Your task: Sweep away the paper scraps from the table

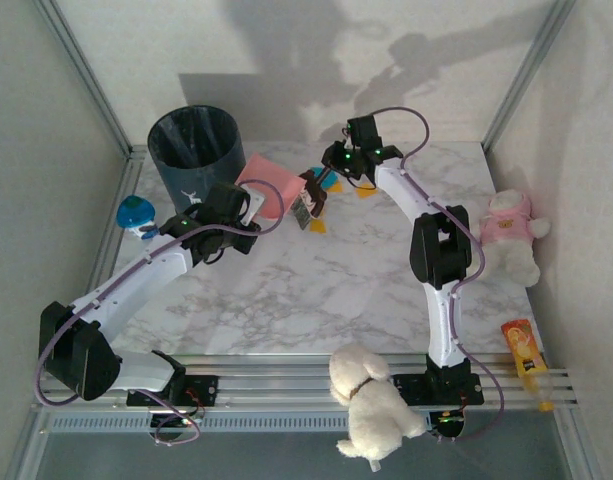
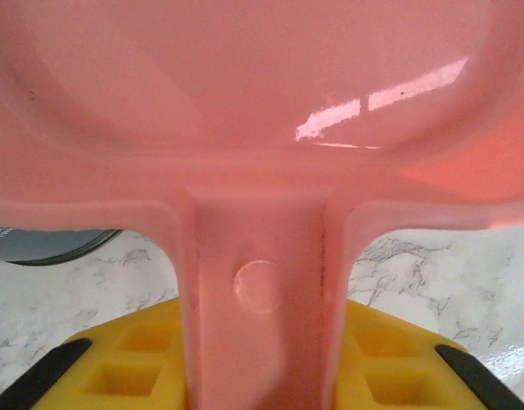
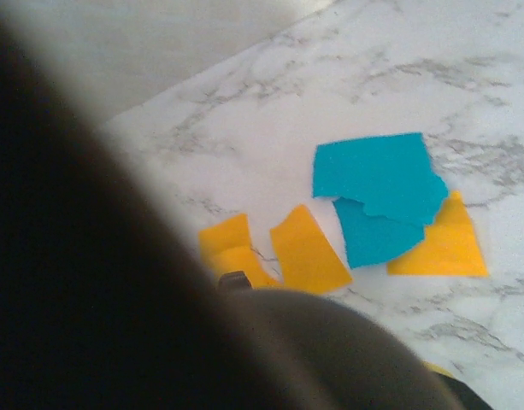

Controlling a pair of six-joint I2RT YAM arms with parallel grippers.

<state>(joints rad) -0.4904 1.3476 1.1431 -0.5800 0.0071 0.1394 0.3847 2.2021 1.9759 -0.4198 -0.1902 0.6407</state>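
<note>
The step in hand is the sweep itself, with both implements up and the paper scraps (image 3: 377, 179) not yet in the pan. The left tool (image 2: 262, 380) is closed on the handle of the pink dustpan (image 2: 262, 128), its yellow fingers (image 2: 125, 367) pressed against either side of the stem. In the overhead view the pan (image 1: 271, 185) is held over the marble counter (image 1: 316, 290) above the frame's centre, just right of the dark bin (image 1: 196, 150). The right tool (image 1: 333, 172) is shut, and it appears to hold a small dark brush (image 1: 308, 205) that hangs between the pan and the scraps, though the right wrist view gives just a dark blur in its lower left and does not confirm the grip. That same view shows 2 teal pieces overlapping and 3 orange pieces fanned beneath them, all lying flat on the counter at centre right of the frame. In the overhead view the scraps (image 1: 331, 183) lie near the pan's open edge, with 1 orange piece (image 1: 317, 226) lower down and apart from the rest. The next move likely calls for the brush to be set down beyond the cluster and drawn toward the pan's lip, while the left arm sets that lip flat against the counter so that thin paper does not slide underneath. The stray piece would probably need its own stroke.
</note>
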